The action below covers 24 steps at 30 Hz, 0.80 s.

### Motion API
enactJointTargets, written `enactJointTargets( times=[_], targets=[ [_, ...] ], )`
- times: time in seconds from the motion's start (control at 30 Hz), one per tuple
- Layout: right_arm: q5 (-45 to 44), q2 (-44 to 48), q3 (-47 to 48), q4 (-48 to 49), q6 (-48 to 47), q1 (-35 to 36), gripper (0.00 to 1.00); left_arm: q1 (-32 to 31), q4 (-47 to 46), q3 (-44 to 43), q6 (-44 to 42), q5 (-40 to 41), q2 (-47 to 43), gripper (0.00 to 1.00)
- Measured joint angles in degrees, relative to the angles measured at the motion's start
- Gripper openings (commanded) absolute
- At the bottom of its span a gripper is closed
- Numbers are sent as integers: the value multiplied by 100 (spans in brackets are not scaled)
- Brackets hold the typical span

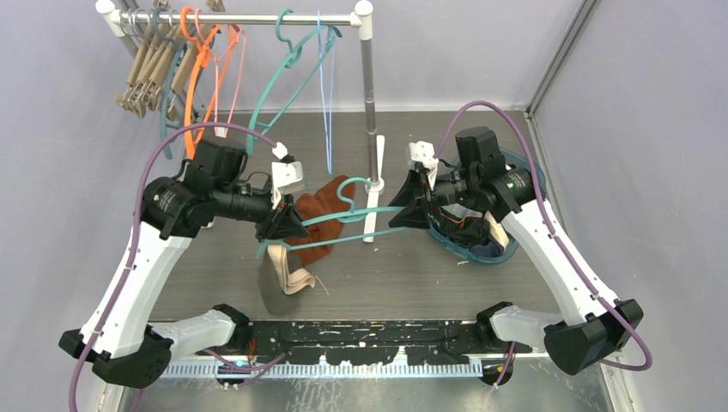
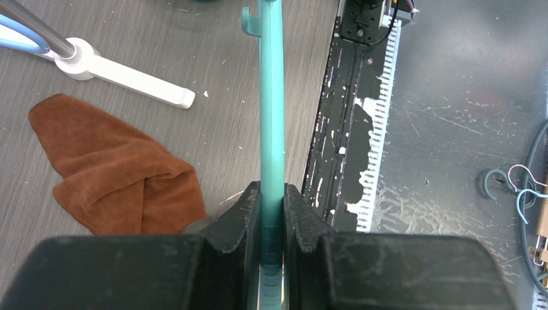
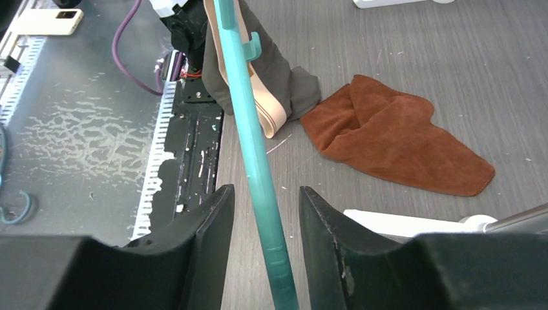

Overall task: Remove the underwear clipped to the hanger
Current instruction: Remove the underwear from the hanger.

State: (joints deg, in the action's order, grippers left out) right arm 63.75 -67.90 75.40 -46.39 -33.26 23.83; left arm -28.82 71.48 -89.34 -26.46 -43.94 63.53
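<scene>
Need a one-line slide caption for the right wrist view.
Right gripper open around the teal hanger; olive underwear hangs at its far end, rust-brown cloth beside.

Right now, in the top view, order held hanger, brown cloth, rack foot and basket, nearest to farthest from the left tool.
1. Held hanger, inside the left tool.
2. Brown cloth, just right.
3. Rack foot, further right.
4. Basket, far right.

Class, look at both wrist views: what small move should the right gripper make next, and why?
Probably close the right gripper on the teal hanger: its bar runs between the jaws, which are not yet shut on it. The left gripper clamps the other end, where the underwear hangs, so a second grip would steady it.
</scene>
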Motion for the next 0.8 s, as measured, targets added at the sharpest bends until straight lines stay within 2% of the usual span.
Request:
enactJointTargets(
  times=[0.13, 0.23, 0.5, 0.8],
  targets=[
    [59, 2, -229, 203, 114, 4, 44, -7, -4, 46, 0, 0, 0, 0],
    [85, 13, -380, 376, 245, 4, 38, -7, -4, 87, 0, 0, -2, 0],
    [170, 254, -737, 841, 584, 7, 2, 17, -48, 254, 46, 151, -44, 0],
    [321, 802, -1316, 1945, 1397, -299, 1, 160, -636, 505, 450, -105, -177, 0]
  ],
)
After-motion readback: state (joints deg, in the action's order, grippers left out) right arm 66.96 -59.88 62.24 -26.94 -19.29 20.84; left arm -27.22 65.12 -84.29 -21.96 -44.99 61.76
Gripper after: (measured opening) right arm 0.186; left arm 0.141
